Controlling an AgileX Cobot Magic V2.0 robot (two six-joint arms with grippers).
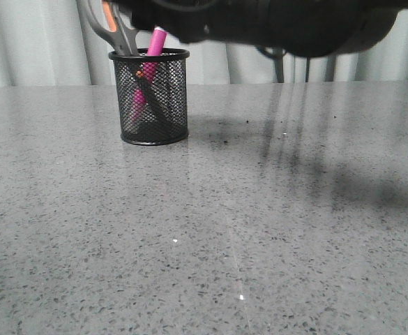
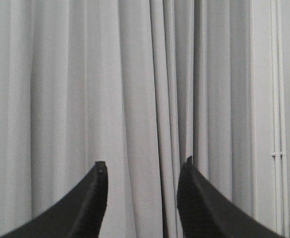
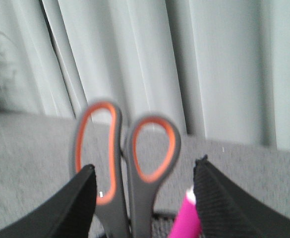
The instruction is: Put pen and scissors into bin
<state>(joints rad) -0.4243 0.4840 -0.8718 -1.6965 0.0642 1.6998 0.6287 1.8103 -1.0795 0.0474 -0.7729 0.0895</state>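
The black mesh bin (image 1: 153,98) stands on the table left of centre. The pink pen (image 1: 155,43) and the scissors (image 1: 117,28) stand inside it, handles up. In the right wrist view the scissors' orange-lined loops (image 3: 127,158) and the pen's top (image 3: 187,220) rise between the fingers. My right gripper (image 3: 145,171) is open, its fingers apart on either side of them, touching neither as far as I can see. My left gripper (image 2: 144,166) is open and empty, facing the curtain. A dark arm (image 1: 280,21) fills the top of the front view.
The grey speckled table (image 1: 224,230) stretches in front of the bin. A white curtain (image 2: 135,74) hangs behind the table. The arm's shadow (image 1: 350,181) falls on the table at the right.
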